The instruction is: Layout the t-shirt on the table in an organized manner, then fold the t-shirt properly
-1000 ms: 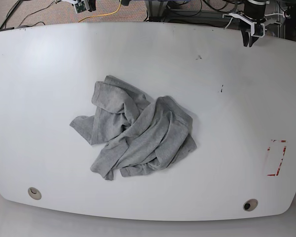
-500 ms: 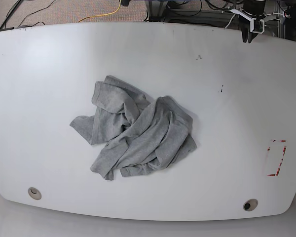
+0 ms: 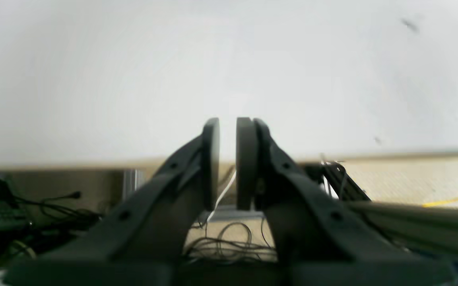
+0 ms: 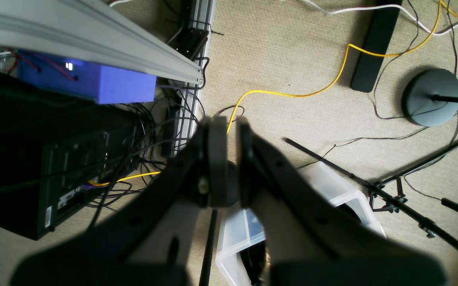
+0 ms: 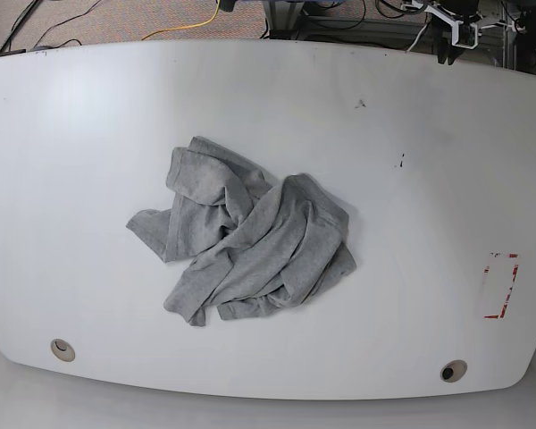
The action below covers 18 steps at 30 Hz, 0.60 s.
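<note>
Left arm (image 5: 456, 27) has pulled back past 1 o'clock; both jaws nearly shut, empty. Shirt (image 5: 246, 241) crumpled mid-bench (image 5: 71, 134): grab sleeves, spread outward.

Off-table clutter: beige carpet (image 4: 292, 59) with a yellow cable (image 4: 292, 94) snaking across it, a black bar (image 4: 374, 43) lying flat, a round dark stand base (image 4: 431, 97) and thin black tripod legs (image 4: 404, 198). Clear plastic bin (image 4: 332, 186) near the bottom. Blue box (image 4: 94, 81) under an aluminium rail (image 4: 86, 39), above a black computer case (image 4: 34, 167) with tangled wiring.
</note>
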Each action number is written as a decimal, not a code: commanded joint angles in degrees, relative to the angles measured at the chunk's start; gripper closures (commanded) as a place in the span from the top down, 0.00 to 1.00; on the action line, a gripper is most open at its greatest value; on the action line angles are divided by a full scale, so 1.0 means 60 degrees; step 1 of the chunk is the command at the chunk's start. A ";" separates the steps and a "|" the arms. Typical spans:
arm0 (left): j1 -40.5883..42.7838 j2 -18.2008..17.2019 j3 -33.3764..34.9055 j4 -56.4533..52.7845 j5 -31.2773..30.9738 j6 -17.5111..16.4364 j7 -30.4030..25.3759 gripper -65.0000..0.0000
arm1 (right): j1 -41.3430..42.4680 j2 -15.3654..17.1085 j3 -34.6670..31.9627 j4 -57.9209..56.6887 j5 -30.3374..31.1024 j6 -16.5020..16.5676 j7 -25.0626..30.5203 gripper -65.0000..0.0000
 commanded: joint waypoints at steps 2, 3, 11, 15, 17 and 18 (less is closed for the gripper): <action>0.0705 -0.0042 -0.0034 0.0388 -0.0040 0.0033 -0.0241 0.10 | -0.0252 0.0005 0.0035 0.0105 0.0043 0.0009 0.0147 0.05; 0.0910 -0.0042 -0.0034 0.0432 -0.0040 0.0033 -0.0241 0.10 | -0.0325 0.0005 0.0035 0.0105 0.0043 0.0009 0.0147 0.05; 0.1570 0.0280 -0.0210 0.0608 -0.0055 0.0033 -0.0256 0.10 | -0.0428 0.0020 0.0035 0.0120 0.0043 0.0024 0.0147 0.05; 0.1599 0.0280 -0.0298 0.0813 -0.0055 0.0033 -0.0256 0.10 | -0.0486 0.0005 0.0035 0.0134 0.0043 0.0024 0.0147 0.05; 0.1760 0.0295 -0.0342 0.0974 -0.0055 0.0033 -0.0256 0.10 | -0.0589 0.0005 0.0035 0.0149 0.0130 0.0024 0.0162 0.04; 0.1789 0.0295 -0.0342 0.1003 -0.0055 0.0033 -0.0256 0.10 | -0.0618 0.0020 0.0035 0.0149 0.0189 0.0024 0.0162 0.04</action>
